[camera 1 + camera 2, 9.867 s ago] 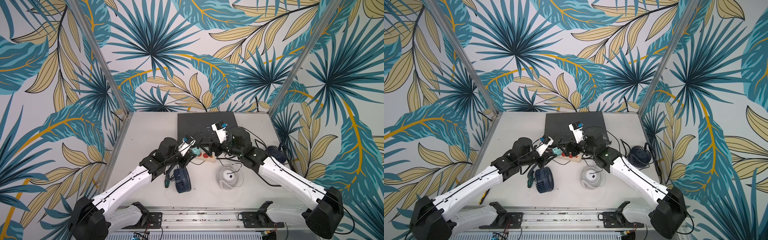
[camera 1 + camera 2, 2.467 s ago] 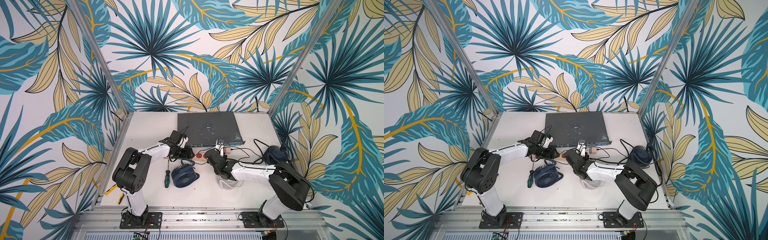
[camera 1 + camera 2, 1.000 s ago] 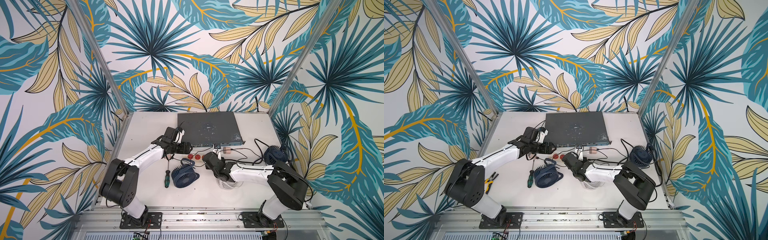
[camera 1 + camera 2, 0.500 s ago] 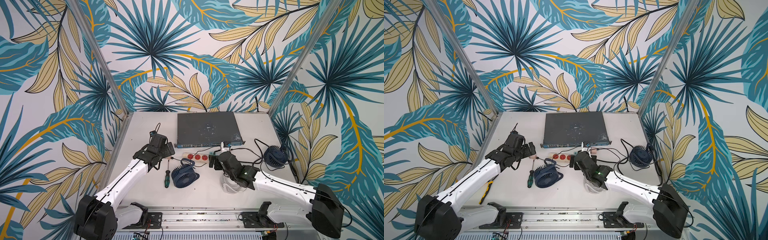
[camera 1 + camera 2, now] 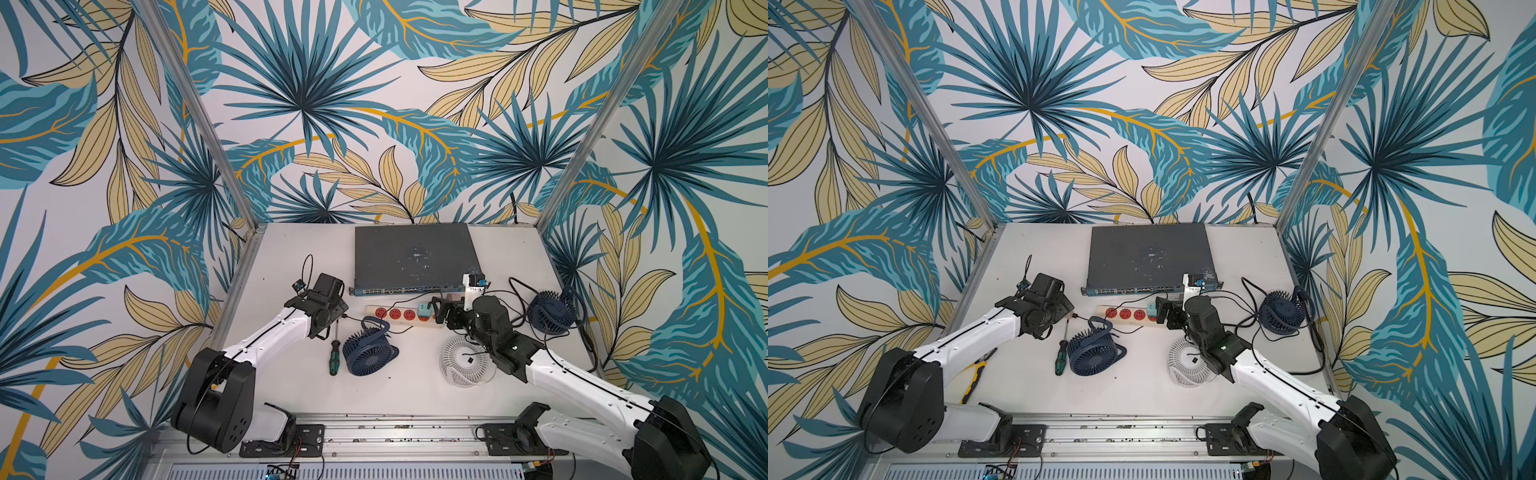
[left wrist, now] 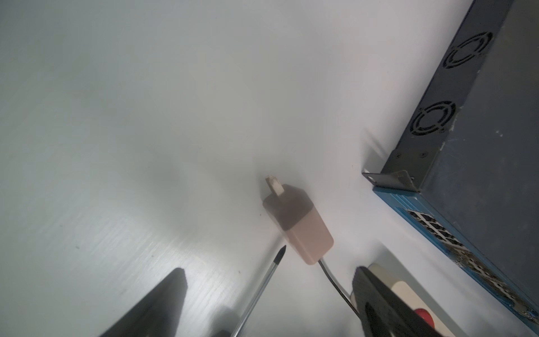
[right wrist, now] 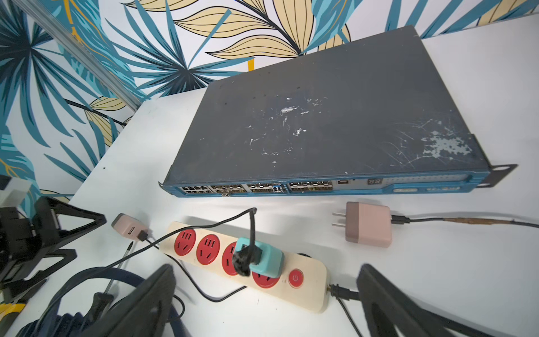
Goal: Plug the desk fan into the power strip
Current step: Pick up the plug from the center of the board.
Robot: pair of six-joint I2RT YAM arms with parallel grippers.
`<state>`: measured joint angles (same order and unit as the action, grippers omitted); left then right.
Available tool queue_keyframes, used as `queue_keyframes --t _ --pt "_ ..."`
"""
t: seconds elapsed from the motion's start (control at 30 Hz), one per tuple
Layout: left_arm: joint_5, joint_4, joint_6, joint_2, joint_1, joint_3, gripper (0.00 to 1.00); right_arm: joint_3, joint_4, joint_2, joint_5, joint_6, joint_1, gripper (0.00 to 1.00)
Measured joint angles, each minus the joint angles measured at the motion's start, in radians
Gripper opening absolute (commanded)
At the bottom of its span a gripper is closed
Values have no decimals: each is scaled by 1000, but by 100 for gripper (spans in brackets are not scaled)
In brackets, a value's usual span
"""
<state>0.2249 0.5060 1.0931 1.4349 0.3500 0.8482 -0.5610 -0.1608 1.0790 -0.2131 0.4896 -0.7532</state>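
Right wrist view — teal plug [image 7: 268, 259] in power strip [image 7: 312, 289]; left end effector [image 6: 269, 270], right end effector [image 7: 267, 267] spread

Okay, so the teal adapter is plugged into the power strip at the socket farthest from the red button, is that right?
Not quite. The teal adapter is plugged into the power strip, but at the socket nearest the red button, not the farthest one. The right wrist view shows this.
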Motion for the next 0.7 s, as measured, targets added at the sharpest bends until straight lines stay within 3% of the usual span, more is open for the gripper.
queue_keyframes --t 0.37,0.5,0.63,0.7 --pt "-34 -77 76 202 0 98 68 56 -53 9 55 4 3 100" --pt "-33 -100 92 253 0 121 52 62 -67 9 61 11 6 100" --pt "-34 -112 109 290 0 121 25 72 -74 3 61 19 7 100" --pt "-32 -115 109 291 0 123 17 76 -74 -6 60 23 7 100"
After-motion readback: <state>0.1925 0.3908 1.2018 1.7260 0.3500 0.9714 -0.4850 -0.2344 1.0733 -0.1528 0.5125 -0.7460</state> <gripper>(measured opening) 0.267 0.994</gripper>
